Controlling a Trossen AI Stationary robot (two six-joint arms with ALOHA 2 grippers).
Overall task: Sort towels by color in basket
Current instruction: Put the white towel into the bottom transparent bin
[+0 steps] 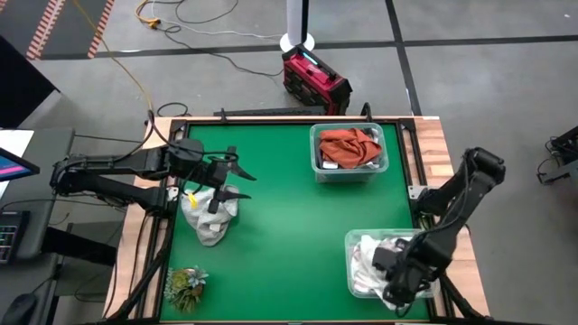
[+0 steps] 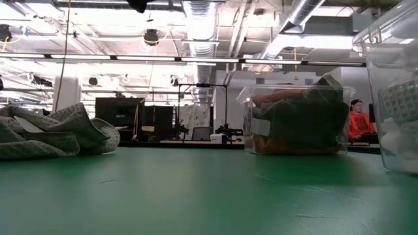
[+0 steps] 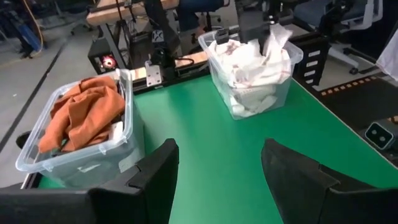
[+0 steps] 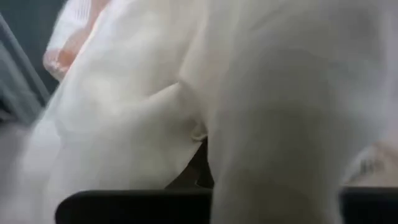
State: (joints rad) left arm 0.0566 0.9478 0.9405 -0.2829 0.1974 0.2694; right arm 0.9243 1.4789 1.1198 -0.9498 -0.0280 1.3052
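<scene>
Your left tool (image 1: 226, 185) hangs with jaws apart over the limp, light grey towels (image 1: 209, 215) on the surface (image 1: 289, 226); pinch a raised fold. Your right tool (image 1: 390, 271), jaws together, sits in the white-towel bin (image 1: 354, 242).

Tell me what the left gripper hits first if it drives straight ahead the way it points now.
Probably nothing close. The left gripper, jaws open, aims across bare green table between the bin with the orange towel and the bin of white towels; the table's far edge comes first, though depth is unclear.
</scene>
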